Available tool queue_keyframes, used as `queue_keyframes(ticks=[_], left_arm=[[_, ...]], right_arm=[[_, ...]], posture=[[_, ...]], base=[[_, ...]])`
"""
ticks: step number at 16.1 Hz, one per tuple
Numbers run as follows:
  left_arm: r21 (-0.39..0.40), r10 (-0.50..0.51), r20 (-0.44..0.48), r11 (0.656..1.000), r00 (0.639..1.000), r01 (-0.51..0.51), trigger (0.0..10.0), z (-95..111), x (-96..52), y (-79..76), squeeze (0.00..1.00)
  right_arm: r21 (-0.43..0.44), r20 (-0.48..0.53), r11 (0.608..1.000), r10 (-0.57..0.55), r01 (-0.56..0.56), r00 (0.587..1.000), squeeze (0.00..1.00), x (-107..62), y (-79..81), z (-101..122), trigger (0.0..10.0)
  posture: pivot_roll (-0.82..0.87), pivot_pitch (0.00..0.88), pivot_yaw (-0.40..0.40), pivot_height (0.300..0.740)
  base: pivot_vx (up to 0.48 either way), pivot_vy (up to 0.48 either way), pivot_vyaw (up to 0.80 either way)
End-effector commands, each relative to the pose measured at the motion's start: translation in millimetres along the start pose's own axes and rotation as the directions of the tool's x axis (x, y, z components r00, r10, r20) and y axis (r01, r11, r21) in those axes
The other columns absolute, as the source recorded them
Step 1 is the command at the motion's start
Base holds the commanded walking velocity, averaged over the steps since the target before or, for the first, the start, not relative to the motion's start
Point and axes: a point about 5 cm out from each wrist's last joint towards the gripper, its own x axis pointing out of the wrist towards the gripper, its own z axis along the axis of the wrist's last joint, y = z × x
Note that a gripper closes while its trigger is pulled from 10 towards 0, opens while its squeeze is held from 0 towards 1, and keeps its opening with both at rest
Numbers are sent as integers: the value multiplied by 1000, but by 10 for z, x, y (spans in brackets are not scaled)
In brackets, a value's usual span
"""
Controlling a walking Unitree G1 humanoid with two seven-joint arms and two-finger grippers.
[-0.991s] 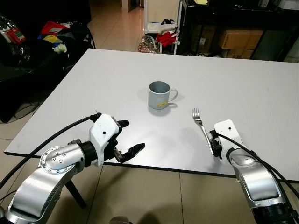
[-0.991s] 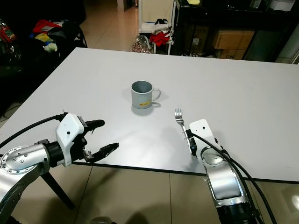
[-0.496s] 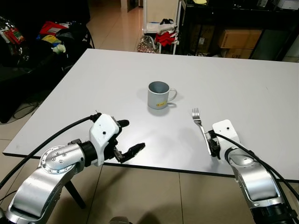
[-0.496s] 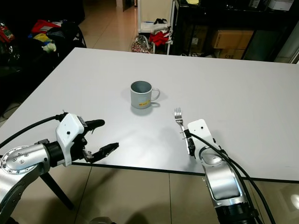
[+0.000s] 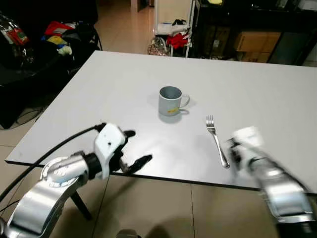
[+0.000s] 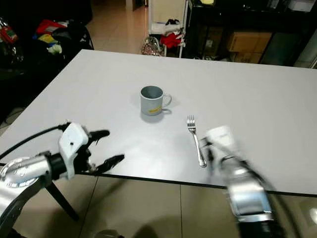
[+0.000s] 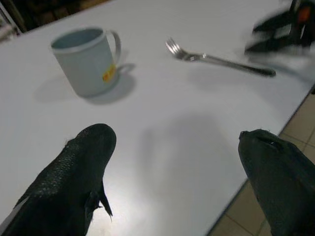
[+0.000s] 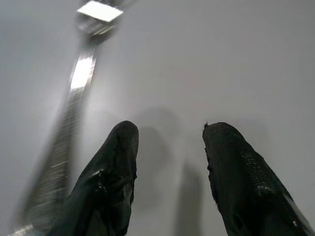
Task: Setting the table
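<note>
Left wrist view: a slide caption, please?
Open left pincer faces a grey handled mug and silver metal fork on a white table.

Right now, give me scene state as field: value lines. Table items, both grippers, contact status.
surface: white table
mug: grey mug, upright, mid-table, handle toward the robot's right
fork: fork lying flat on the table, tines pointing away from the robot, right of the mug
left gripper: left gripper open, at the near table edge, holding nothing
right gripper: right gripper open, beside the fork handle, arm motion-blurred
contact: neither gripper touches the fork or mug
</note>
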Motion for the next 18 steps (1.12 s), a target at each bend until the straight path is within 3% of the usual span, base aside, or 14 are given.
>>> queue_keyframes(ticks=[1, 2, 3, 4, 5, 6, 8, 9, 10, 13, 14, 15, 16, 18], left_arm=[[5, -13, 2, 1000, 1000, 13, 10000, 19, -25, 7, 0], [-6, -18, 9, 1000, 1000, 18, 10000, 20, -53, 12, 0], [-21, -9, 47, 1000, 999, 10, 10000, 88, -58, 24, 0], [-66, 75, 173, 996, 982, -65, 10000, 323, -68, 90, 0], [-52, 128, 168, 991, 978, -121, 10000, 331, -81, 102, 0], [-53, 180, 136, 983, 974, -174, 10000, 273, -83, 111, 0], [-60, 317, 115, 948, 941, -312, 10000, 203, -70, 165, 0], [-88, 421, 113, 906, 900, -413, 10000, 201, -71, 232, 0], [-109, 509, 128, 860, 851, -498, 10000, 228, -85, 292, 0], [-117, 627, 205, 778, 751, -618, 10000, 371, -181, 419, 0], [-107, 709, 194, 702, 678, -704, 10000, 361, -232, 501, 4], [-141, 722, 139, 692, 678, -708, 10000, 301, -242, 541, 0], [-136, 709, 133, 705, 693, -696, 10000, 277, -243, 552, 0], [-110, 729, 111, 684, 675, -721, 10000, 215, -237, 562, 0]], right_arm=[[58, 127, 998, -12, 4, 992, 0, -75, -98, 201, 10000], [130, 249, 991, -3, -30, 968, 0, -149, -122, 375, 10000], [123, 303, 991, 6, -45, 953, 0, -184, -100, 446, 10000], [129, 401, 988, 27, -86, 916, 569, -280, 27, 587, 10000], [161, 472, 979, 33, -123, 881, 1000, -351, 125, 711, 10000], [150, 538, 978, 42, -145, 842, 1000, -400, 233, 829, 10000], [70, 600, 995, 14, -70, 800, 1000, -400, 367, 930, 10000], [69, 639, 997, -32, -16, 769, 1000, -410, 389, 945, 10000], [111, 644, 994, -55, -22, 763, 1000, -406, 398, 934, 10000], [130, 662, 990, -42, -59, 749, 1000, -408, 432, 955, 10000], [147, 658, 984, -24, -96, 753, 1000, -406, 452, 941, 10000], [157, 650, 981, -14, -116, 760, 1000, -392, 471, 896, 10000], [152, 629, 976, 26, -156, 777, 1000, -375, 508, 851, 10000], [144, 587, 966, 92, -216, 804, 1000, -353, 574, 760, 10000]], posture=[[158, 0, -11, 740], [150, 0, -9, 740], [147, 0, -5, 740], [150, 0, -1, 740], [149, 0, 1, 740], [144, 0, 3, 740], [152, 0, 0, 740], [154, 0, -1, 740], [166, 0, -9, 740], [161, 0, -1, 740], [160, 0, 3, 740], [153, 0, 10, 740], [149, 0, 12, 740], [153, 0, 6, 740]], base=[[0, 0, 0], [0, 0, 0], [0, 0, 0], [0, 0, 550], [0, 0, 800], [0, 0, 800], [0, 0, 800], [0, 0, 800], [0, 0, 800], [0, 0, 800], [0, 0, 800], [0, 0, 800], [0, 0, 800], [0, 0, 800]])
